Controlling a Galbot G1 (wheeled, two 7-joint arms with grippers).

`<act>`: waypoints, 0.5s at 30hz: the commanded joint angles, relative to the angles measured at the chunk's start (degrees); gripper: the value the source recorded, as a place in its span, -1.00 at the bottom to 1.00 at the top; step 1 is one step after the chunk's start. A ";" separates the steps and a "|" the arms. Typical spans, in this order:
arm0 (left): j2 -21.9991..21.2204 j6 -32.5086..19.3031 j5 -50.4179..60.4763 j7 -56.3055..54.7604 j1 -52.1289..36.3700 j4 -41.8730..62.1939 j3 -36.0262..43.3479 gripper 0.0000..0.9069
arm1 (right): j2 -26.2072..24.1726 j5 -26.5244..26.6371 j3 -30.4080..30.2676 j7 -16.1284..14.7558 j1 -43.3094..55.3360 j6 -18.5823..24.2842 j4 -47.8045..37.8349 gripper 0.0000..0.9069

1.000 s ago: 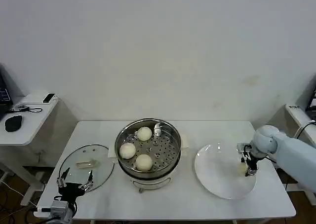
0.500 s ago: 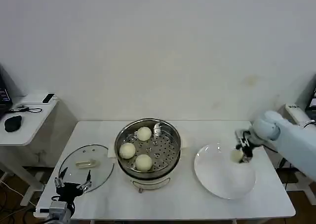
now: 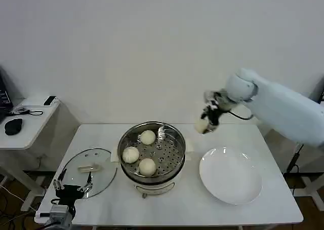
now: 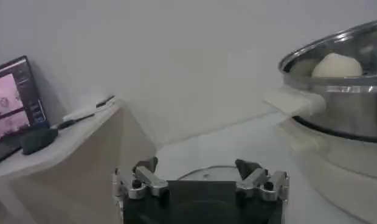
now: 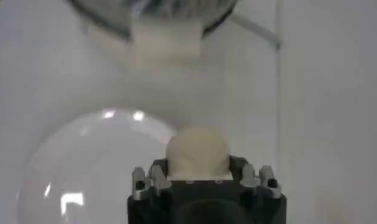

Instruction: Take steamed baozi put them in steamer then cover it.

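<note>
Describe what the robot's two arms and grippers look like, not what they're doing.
The right arm has smooth, rounded white casing, with a dark cable looping near the wrist. The right gripper is black with silver metal finger mounts. The left gripper has the same black body, silver screwed brackets and dark fingertips.

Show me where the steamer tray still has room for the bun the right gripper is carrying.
The right gripper holds the fourth baozi above the table, beside the steamer. Three buns crowd the tray's left and near side; the right half, toward the white plate, is bare. The cover lies left, by the left gripper.
</note>
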 commanded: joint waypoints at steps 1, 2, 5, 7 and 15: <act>-0.23 0.09 0.60 -0.46 -0.02 -0.16 -0.03 1.00 | 17.79 10.45 -7.25 0.62 11.46 -4.86 -5.43 0.47; -0.38 0.12 0.52 -0.50 -0.08 -0.13 -0.05 1.00 | 18.95 10.58 -7.70 0.76 11.13 -4.96 -6.10 0.47; -0.84 0.16 0.44 -0.43 -0.12 -0.28 0.10 1.00 | 21.90 10.86 -7.50 1.26 9.06 -5.58 -7.90 0.47; -0.91 0.15 0.38 -0.39 -0.22 -0.14 0.30 1.00 | 23.19 10.68 -7.54 1.55 7.46 -5.92 -8.63 0.47; -1.43 0.17 0.05 -0.69 -0.52 0.09 0.64 1.00 | 25.61 8.79 -9.98 2.01 1.66 -6.33 -11.17 0.47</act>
